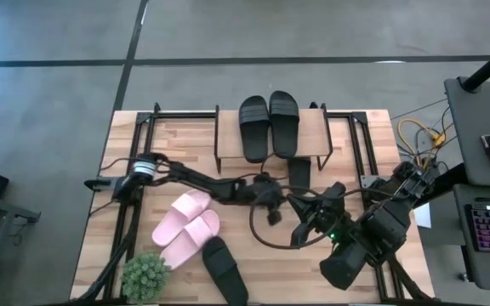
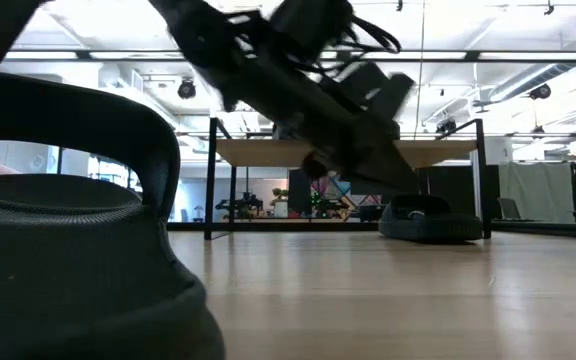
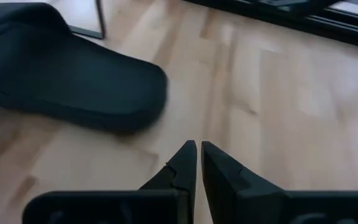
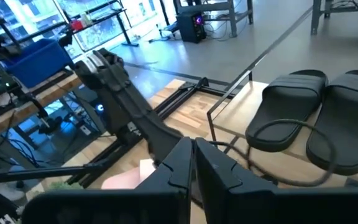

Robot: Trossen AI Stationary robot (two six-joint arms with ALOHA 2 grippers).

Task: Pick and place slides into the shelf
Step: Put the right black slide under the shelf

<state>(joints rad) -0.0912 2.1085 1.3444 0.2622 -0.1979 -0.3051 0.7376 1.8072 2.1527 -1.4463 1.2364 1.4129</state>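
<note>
Two black slides [image 1: 253, 127] [image 1: 284, 124] lie side by side, soles down, on the shelf's top board [image 1: 228, 136]. A third black slide [image 1: 300, 174] rests on the table at the shelf's near edge, and it fills the left of the left wrist view as slide [image 3: 73, 81]. Two pink slides [image 1: 190, 228] and another black slide [image 1: 225, 269] lie near the front left. My left gripper [image 3: 198, 155] is shut and empty, low over the table just short of the third slide. My right gripper [image 4: 192, 157] is shut and empty, raised over the table's right half.
A small green plant [image 1: 147, 274] stands at the front left corner. Black frame rails [image 1: 368, 149] run along both table sides. A dark cable [image 1: 266, 234] loops over the boards between the arms. Bare wood lies to the right of the third slide.
</note>
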